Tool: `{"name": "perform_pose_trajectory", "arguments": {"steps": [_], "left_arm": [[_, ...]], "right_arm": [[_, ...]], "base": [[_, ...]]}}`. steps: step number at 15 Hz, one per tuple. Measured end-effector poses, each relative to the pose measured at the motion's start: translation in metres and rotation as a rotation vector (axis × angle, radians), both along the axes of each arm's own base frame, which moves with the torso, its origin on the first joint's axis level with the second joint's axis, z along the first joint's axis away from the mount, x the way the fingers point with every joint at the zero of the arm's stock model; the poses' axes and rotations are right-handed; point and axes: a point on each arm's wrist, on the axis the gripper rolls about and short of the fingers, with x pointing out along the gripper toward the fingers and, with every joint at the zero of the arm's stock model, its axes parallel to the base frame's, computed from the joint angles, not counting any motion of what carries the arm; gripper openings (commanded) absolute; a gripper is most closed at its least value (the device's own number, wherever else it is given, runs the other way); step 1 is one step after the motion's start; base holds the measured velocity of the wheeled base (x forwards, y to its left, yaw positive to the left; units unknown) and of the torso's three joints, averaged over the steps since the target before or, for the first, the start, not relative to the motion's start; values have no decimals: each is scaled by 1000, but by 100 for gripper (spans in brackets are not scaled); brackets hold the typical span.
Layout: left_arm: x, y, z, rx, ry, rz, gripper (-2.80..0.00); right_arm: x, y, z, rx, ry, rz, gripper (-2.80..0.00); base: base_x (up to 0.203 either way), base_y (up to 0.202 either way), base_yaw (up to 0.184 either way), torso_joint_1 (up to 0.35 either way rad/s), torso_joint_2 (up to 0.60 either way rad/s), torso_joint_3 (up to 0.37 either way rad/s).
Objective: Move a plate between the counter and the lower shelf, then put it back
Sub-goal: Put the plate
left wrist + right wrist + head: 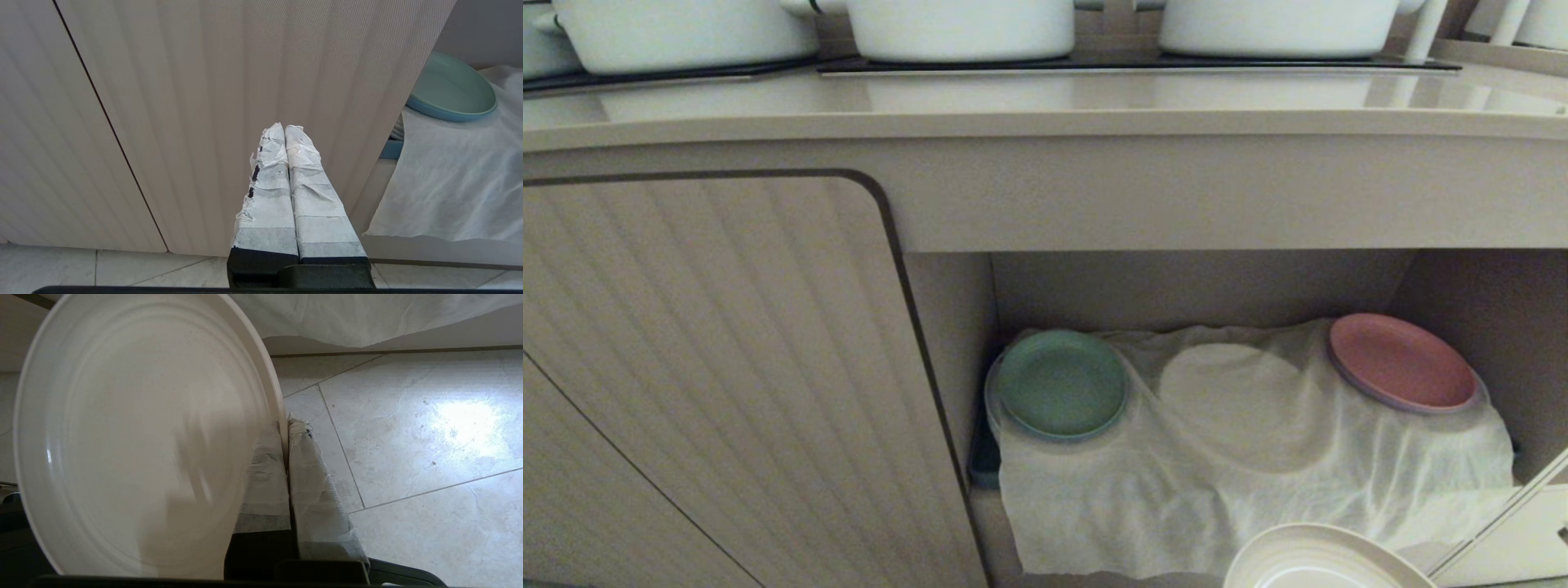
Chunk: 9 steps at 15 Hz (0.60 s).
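The cream plate (1319,559) shows at the bottom edge of the head view, in front of the lower shelf (1201,286) and below its cloth. In the right wrist view the plate (135,437) fills most of the picture, and my right gripper (284,426) is shut on its rim, above the tiled floor. The counter (1045,102) runs across the top of the head view. My left gripper (284,128) is shut on nothing and is parked before the ribbed cabinet door (204,102).
A wrinkled white cloth (1241,474) drapes the shelf, with a green plate (1062,384) at its left and a pink plate (1401,363) at its right. White pots (960,28) stand on the black hob (1135,64). The ribbed door (711,376) closes the left side.
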Motion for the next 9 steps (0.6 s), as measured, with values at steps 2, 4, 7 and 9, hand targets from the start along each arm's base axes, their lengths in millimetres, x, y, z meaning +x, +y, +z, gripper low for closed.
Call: {"name": "perform_pose_trajectory", "arguments": {"steps": [2,4,7,9], "left_arm": [[0,0,0,0,0,0,-280],[0,0,0,0,0,0,-280],[0,0,0,0,0,0,-280],[0,0,0,0,0,0,-280]], "right_arm": [[0,0,0,1,1,2,-280],[-1,0,-1,2,4,4,-280],[-1,0,-1,2,8,7,-280],[-1,0,-2,2,10,8,-280]], "base": [[0,0,0,0,0,0],[0,0,0,0,0,0],[0,0,0,0,0,0],[0,0,0,0,0,0]]}}
